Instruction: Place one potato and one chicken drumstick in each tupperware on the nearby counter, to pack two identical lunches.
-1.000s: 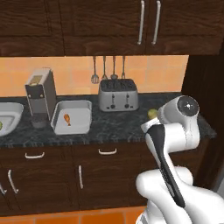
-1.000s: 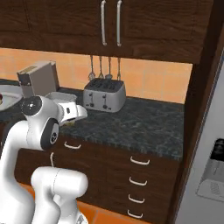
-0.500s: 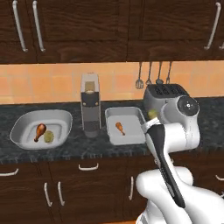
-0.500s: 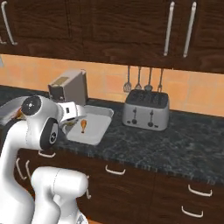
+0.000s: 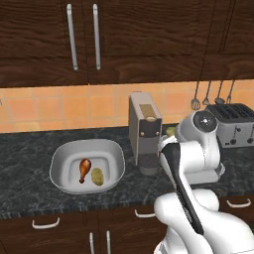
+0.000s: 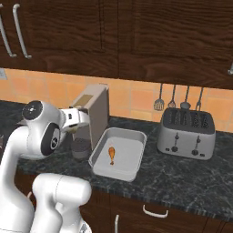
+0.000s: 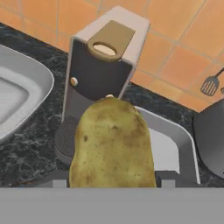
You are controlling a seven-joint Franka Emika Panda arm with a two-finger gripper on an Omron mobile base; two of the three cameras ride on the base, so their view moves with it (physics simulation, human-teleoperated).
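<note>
The gripper holds a potato between its two fingers, raised above the counter. In the hand view the brown, speckled potato stands large in the foreground, in front of a coffee machine and the near rim of the tray.

In the right base view the hand sits just left of the coffee machine, at about its upper half, with the tray to the machine's right on the black speckled stone. One drumstick lies in the tray, alone.

In the left base view the rounded basin sits on the counter to the left of the coffee machine. Inside it lie a drumstick and a second potato, side by side and nearly touching.

A silver four-slot toaster stands to the right of the tray. Four utensils hang on the orange tiled wall above it. Dark wood cabinets with pale handles run above and below. No brand, label or writing can be read anywhere.
</note>
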